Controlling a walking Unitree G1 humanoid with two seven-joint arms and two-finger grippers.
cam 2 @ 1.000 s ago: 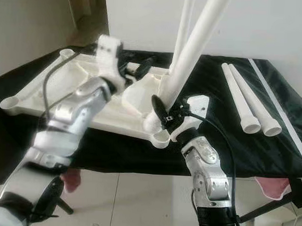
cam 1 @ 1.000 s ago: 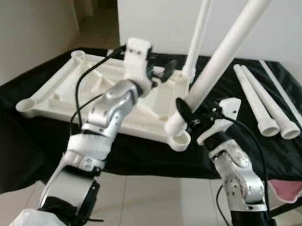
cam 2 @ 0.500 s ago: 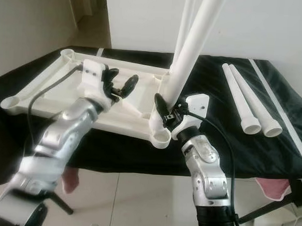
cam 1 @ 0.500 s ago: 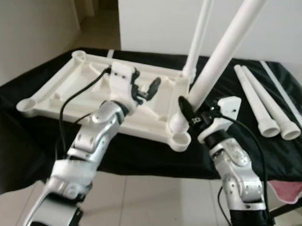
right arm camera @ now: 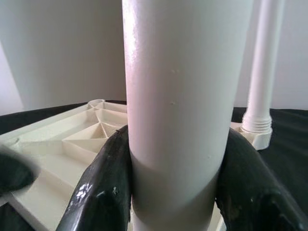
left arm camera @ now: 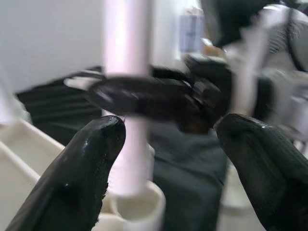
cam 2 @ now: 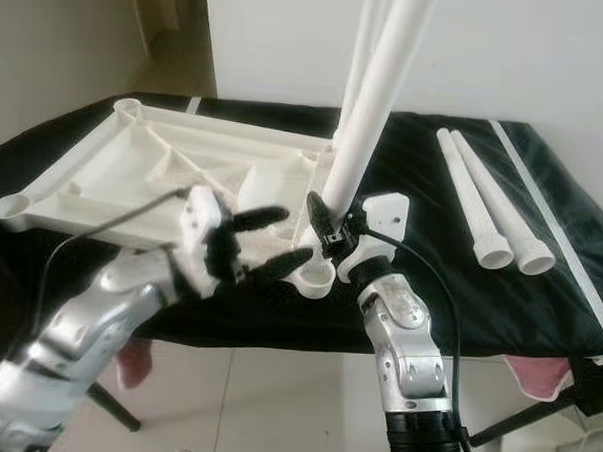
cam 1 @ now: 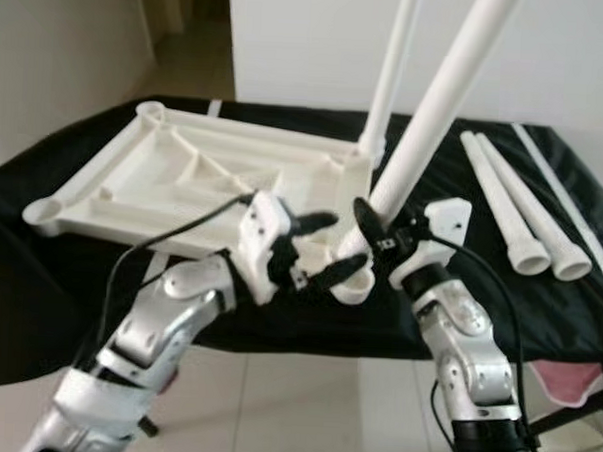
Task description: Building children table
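Right gripper (cam 1: 366,232) pinches the white plastic table leg (cam 1: 434,109), held tilted over the near-right corner socket of the upside-down white plastic tabletop (cam 1: 164,175) on the black-clothed desk (cam 1: 40,265). Left gripper (cam 1: 320,252) spread, hovering just beside it at desk's front edge.

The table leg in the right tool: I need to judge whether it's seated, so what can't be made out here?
- Table leg: top cut off by the eye views' upper edge.
- Leg's foot over the corner socket: partly hidden in the eye views by the right tool and open left tool.
- Left wrist view: the right tool is motion-blurred.
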